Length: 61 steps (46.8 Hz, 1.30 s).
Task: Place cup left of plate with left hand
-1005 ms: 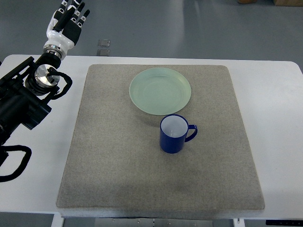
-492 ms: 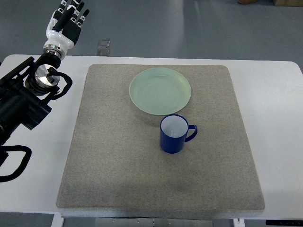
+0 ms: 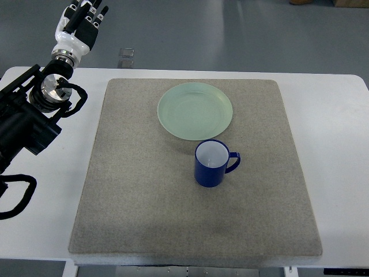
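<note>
One hand is all I have in view: the left hand [image 3: 81, 23], up at the far left corner beyond the white table [image 3: 340, 144], fingers straight and loosely spread, holding nothing. The blue cup [image 3: 212, 163] stands upright on the grey mat [image 3: 132, 190], just below the pale green plate [image 3: 195, 111] at its near right edge, handle pointing right, well apart from that hand.

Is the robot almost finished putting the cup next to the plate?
Not yet. Nothing looks done: the blue cup stands on the grey mat, just below the green plate, not to its left. The left hand is empty, fingers spread, far off beyond the table's top-left corner. Reaching, grasping and placing the cup are all left.
</note>
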Motion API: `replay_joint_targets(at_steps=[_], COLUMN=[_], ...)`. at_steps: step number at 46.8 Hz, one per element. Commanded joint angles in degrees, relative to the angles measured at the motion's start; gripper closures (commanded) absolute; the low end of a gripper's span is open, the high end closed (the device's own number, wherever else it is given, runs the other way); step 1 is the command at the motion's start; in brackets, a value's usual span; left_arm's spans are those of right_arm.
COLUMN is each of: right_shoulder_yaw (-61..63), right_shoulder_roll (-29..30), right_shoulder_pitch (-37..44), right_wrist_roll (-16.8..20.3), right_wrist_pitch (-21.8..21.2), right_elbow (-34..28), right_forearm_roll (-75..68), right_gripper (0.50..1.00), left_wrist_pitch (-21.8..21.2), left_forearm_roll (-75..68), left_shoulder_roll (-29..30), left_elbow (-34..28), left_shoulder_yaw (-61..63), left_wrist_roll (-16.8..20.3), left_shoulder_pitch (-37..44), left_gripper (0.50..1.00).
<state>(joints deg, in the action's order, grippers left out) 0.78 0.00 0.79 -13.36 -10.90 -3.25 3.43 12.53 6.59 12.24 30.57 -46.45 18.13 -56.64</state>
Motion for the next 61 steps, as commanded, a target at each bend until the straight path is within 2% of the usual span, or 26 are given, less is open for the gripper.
replay_joint_targets(at_steps=[1, 12, 24, 31, 45, 61], right_shoulder_yaw=[0.0, 0.0, -0.1, 0.0, -0.1, -0.1], right_shoulder_roll=[0.0, 0.0, 0.0, 0.0, 0.0, 0.0], right_shoulder_pitch=[0.0, 0.0, 0.0, 0.0, 0.0, 0.0], right_wrist_roll=[0.0, 0.0, 0.0, 0.0, 0.0, 0.0], right_wrist_pitch=[0.0, 0.0, 0.0, 0.0, 0.0, 0.0], right_elbow=[0.0, 0.0, 0.0, 0.0, 0.0, 0.0], right_forearm_roll=[0.0, 0.0, 0.0, 0.0, 0.0, 0.0], right_gripper=[0.568, 0.568, 0.568, 0.568, 0.568, 0.568], left_wrist_pitch=[-0.4, -3.6, -2.0, 3.6, 22.5, 22.5], left_forearm_roll=[-0.1, -0.8, -5.0, -10.3, -19.8, -28.4], left_shoulder_roll=[0.2, 3.4, 8.3, 11.1, 15.6, 19.5], left_elbow=[2.1, 11.3, 21.0, 23.7, 23.6, 23.6], left_shoulder_yaw=[1.9, 6.2, 15.1, 16.8, 21.0, 26.3], left_wrist_roll=[0.1, -0.4, -0.4, -0.4, -0.4, -0.4], left_shoulder_pitch=[-0.1, -0.8, -0.9, -0.7, -0.4, 1.2], left_gripper=[0.504, 0.506, 0.506, 0.506, 0.506, 0.504])
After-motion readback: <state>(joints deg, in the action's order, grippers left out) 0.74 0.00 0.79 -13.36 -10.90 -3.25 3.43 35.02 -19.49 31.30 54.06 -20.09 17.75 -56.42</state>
